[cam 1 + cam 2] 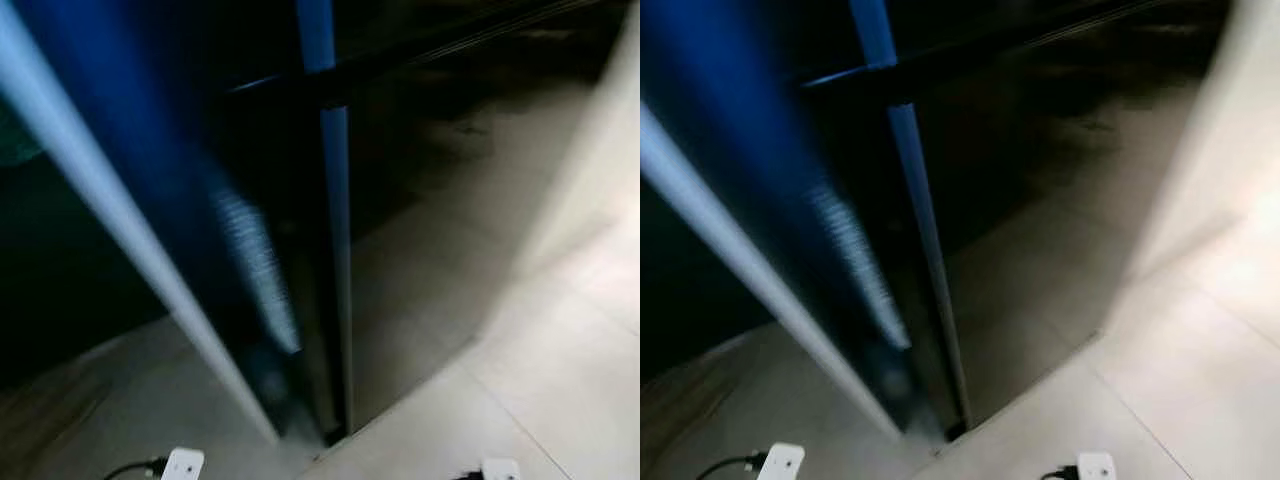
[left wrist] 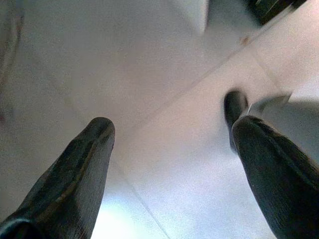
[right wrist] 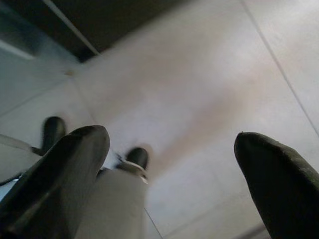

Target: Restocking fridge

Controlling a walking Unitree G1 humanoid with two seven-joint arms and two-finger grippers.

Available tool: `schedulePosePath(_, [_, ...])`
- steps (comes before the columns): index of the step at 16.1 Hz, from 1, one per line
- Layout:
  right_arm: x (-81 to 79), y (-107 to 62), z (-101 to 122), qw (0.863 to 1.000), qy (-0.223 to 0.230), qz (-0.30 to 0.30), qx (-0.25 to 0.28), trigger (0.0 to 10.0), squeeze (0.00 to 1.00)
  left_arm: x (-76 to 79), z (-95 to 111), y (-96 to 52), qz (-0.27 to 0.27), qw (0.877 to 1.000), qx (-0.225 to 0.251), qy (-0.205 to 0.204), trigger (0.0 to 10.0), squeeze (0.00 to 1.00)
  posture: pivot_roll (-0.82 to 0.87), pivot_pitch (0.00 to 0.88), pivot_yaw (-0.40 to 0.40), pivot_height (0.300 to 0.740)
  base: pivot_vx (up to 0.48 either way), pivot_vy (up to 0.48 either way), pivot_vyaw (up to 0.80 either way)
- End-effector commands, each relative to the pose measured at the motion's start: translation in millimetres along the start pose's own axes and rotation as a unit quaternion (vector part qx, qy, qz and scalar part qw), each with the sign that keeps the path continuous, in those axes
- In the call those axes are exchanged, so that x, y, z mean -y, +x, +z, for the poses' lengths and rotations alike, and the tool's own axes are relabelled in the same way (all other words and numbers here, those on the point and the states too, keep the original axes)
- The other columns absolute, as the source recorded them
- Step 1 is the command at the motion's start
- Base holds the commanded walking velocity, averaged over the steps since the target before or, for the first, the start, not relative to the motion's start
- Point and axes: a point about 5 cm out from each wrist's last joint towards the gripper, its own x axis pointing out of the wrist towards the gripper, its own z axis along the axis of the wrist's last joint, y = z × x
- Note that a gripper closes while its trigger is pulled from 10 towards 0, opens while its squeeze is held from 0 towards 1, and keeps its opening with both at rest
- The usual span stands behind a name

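Observation:
The head views are blurred. A dark fridge front (image 1: pixel 420 120) stands just ahead, with a thin blue-lit vertical edge (image 1: pixel 336 200) running down to the floor. A broad blue and pale band (image 1: pixel 120 220), perhaps a door's edge, leans from the upper left down to the fridge's foot. My left gripper (image 2: pixel 169 149) hangs open over pale floor tiles, nothing between its fingers (image 2: pixel 79 169). My right gripper (image 3: pixel 169 149) is also open and empty, pointing down at the floor.
Pale floor tiles (image 1: pixel 540 380) spread to the right and front of the fridge. Two small white parts (image 1: pixel 183 465) with black cables sit at the head view's bottom edge. My dark feet (image 3: pixel 137 157) and a grey leg stand on the tiles below the grippers.

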Motion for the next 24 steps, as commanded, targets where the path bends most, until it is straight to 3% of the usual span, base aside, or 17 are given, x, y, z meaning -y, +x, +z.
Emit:
schedulePosePath(1, [-5.7, -1.0, -8, 1.000, -0.001, 0.009, -0.013, 10.0, 0.00, -4.9, -1, -0.4, 0.009, 1.000, -0.002, -0.003, 10.0, 0.00, -0.01, 0.073, 0.080, 0.740, 0.000, 0.000, 0.80])
schedulePosePath(13, [-3.7, -1.2, -9, 1.000, -0.011, 0.015, -0.020, 10.0, 0.00, -5.4, -1, -0.4, 0.016, 1.000, -0.004, -0.003, 10.0, 0.00, -0.02, 0.080, 0.073, 0.740, 0.000, 0.000, 0.80])
schedulePosePath(16, [12.4, -1.7, -1, 1.000, -0.026, 0.004, -0.015, 10.0, 0.00, 9.4, 1, 1.0, 0.006, 1.000, 0.001, -0.019, 10.0, 0.00, -0.03, 0.056, 0.025, 0.740, 0.000, 0.000, 0.80])
schedulePosePath(19, [2.9, 0.2, 0, 0.999, -0.037, 0.016, -0.018, 10.0, 0.00, 10.5, 1, 1.1, 0.018, 0.999, 0.000, -0.032, 10.0, 0.00, -0.02, 0.055, 0.016, 0.740, 0.000, 0.000, 0.80])
schedulePosePath(24, [-2.6, -0.2, -5, 0.999, -0.033, 0.024, -0.023, 10.0, 0.00, 3.7, -3, -0.1, 0.023, 1.000, -0.005, -0.020, 10.0, 0.00, -0.01, 0.050, 0.047, 0.740, 0.000, 0.000, 0.80])
